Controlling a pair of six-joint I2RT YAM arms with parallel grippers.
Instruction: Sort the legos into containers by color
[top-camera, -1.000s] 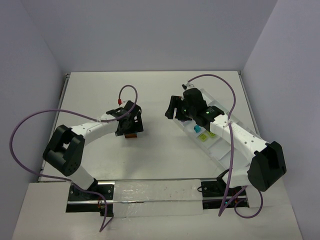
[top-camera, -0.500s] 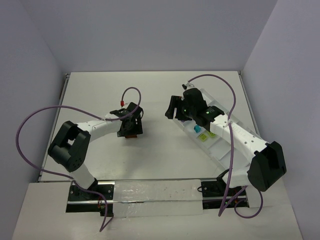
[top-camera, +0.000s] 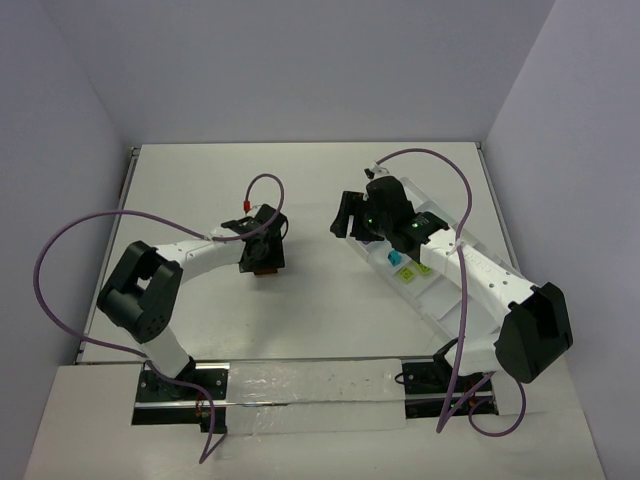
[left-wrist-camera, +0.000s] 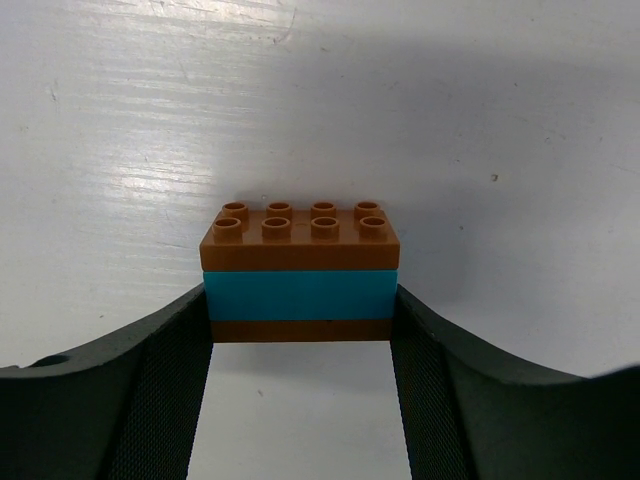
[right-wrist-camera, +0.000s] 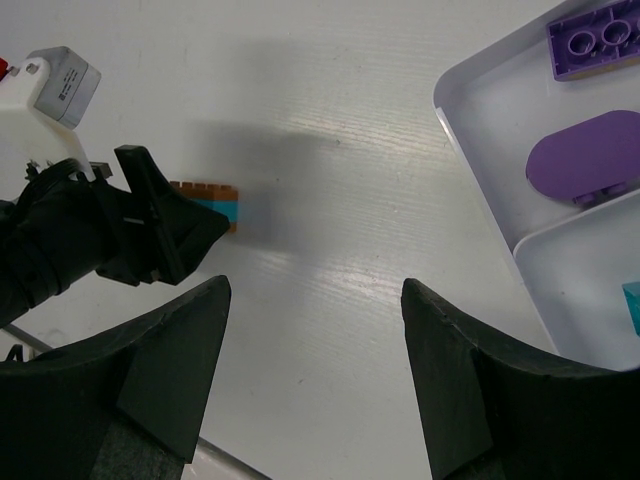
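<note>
White desk (top-camera: 200, 190), grey walls (top-camera: 300, 70) behind. L hand (left-wrist-camera: 300, 320) pinches an orange-brown/teal/orange-brown lego stack (left-wrist-camera: 300, 265) standing on the desk left of centre, pads on both its sides. R hand (right-wrist-camera: 315, 290) gapes wide w/ nothing in it, over the desk beside the tray (right-wrist-camera: 485, 120) end holding purple legos (right-wrist-camera: 585, 160).

White table (top-camera: 300, 180): brown-teal-brown lego stack (left-wrist-camera: 300, 275) mid-left; long white tray (top-camera: 428, 292) right, partly hidden, seemingly flat.

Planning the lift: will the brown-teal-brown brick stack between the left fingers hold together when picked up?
The brick stack looks rigid, layers flush: probably lifts as one. Smooth ends against the fingers might slip. Squat, so unlikely to tip.
</note>
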